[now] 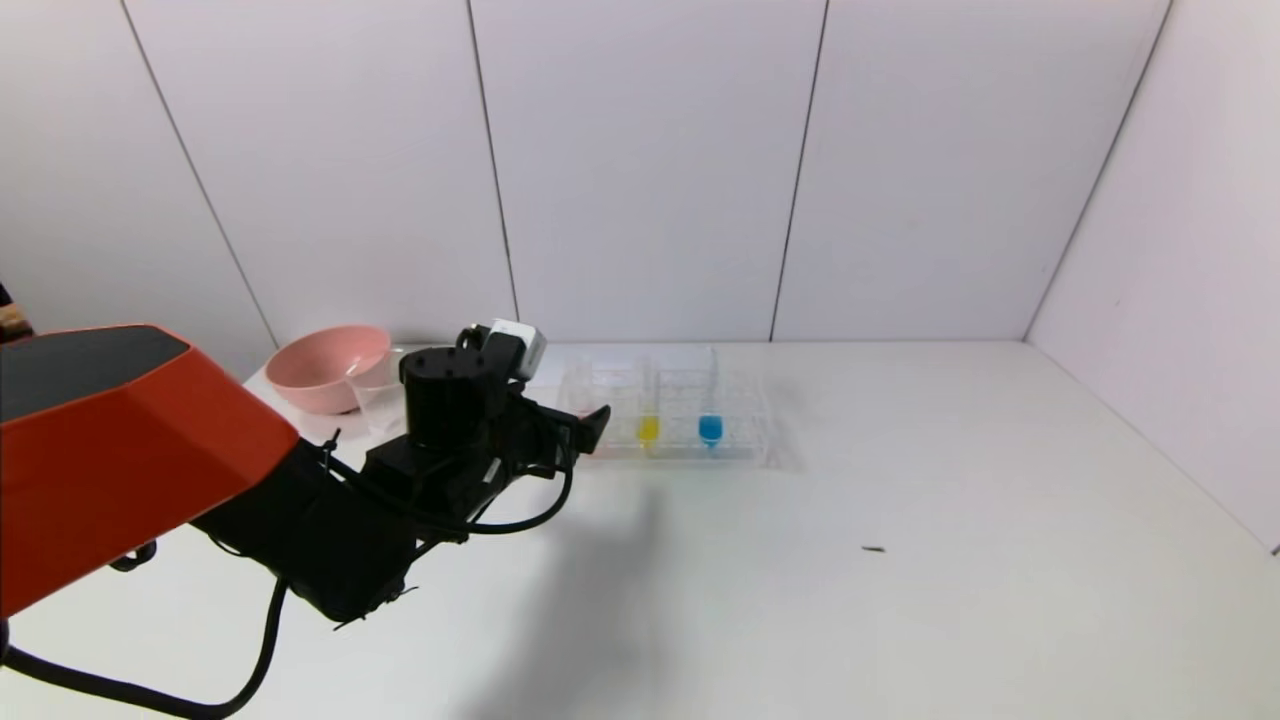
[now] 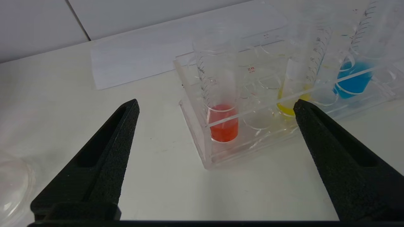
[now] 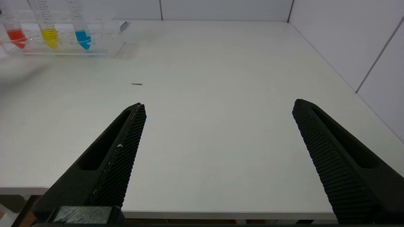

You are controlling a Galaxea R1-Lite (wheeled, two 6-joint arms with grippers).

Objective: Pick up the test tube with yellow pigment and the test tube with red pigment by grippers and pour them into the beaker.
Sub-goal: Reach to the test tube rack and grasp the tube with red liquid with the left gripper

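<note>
The test tube with red pigment (image 2: pixel 222 123) stands in the end slot of a clear rack (image 2: pixel 202 148). The test tube with yellow pigment (image 2: pixel 292 104) stands farther along the rack; it also shows in the head view (image 1: pixel 648 428). My left gripper (image 2: pixel 216 102) is open and empty, just short of the rack's end, with the red tube between its finger lines. In the head view the left gripper (image 1: pixel 598 420) hides the red tube. The clear beaker (image 1: pixel 375 400) stands beside the pink bowl. My right gripper (image 3: pixel 218 103) is open and empty over the table's front edge, out of the head view.
A blue-liquid tube (image 1: pixel 710 428) stands in the rack (image 1: pixel 740 445) right of the yellow one. A pink bowl (image 1: pixel 320 370) sits at the back left. A paper sheet (image 2: pixel 132 63) lies behind the rack. A small dark speck (image 1: pixel 873 549) lies on the white table.
</note>
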